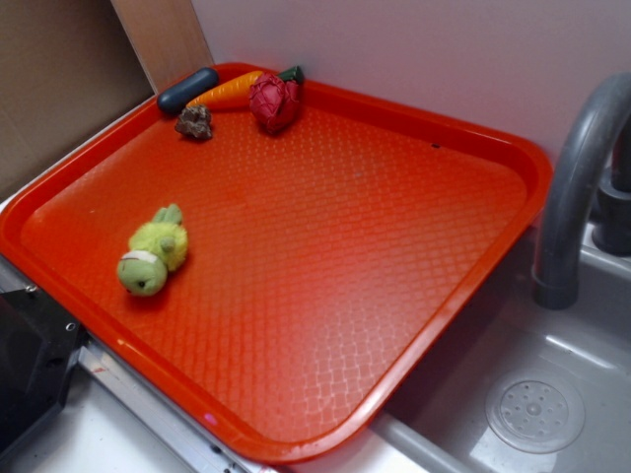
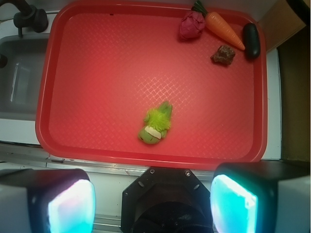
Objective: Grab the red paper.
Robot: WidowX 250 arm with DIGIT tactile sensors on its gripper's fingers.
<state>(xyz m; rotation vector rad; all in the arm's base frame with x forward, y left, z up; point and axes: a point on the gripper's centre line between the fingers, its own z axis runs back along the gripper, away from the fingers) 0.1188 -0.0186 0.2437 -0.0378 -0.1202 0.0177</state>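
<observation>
The red paper (image 1: 275, 101) is a dark crimson wrinkly wad at the far corner of the orange tray (image 1: 473, 296), touching the orange toy carrot (image 1: 229, 94). In the wrist view the red paper (image 2: 190, 26) lies at the tray's top right, left of the carrot (image 2: 223, 28). My gripper (image 2: 153, 206) is open and empty, its two glowing pads (image 2: 72, 208) wide apart at the bottom of the view, high above and short of the tray's near rim (image 2: 146, 159). The gripper does not show in the exterior view.
A small brown lumpy wad (image 1: 195, 122) and a dark blue oblong piece (image 1: 187, 90) lie by the carrot. A green plush toy (image 1: 151, 257) lies on the tray's left part. A grey faucet (image 1: 577, 177) and sink (image 1: 537, 409) are on the right.
</observation>
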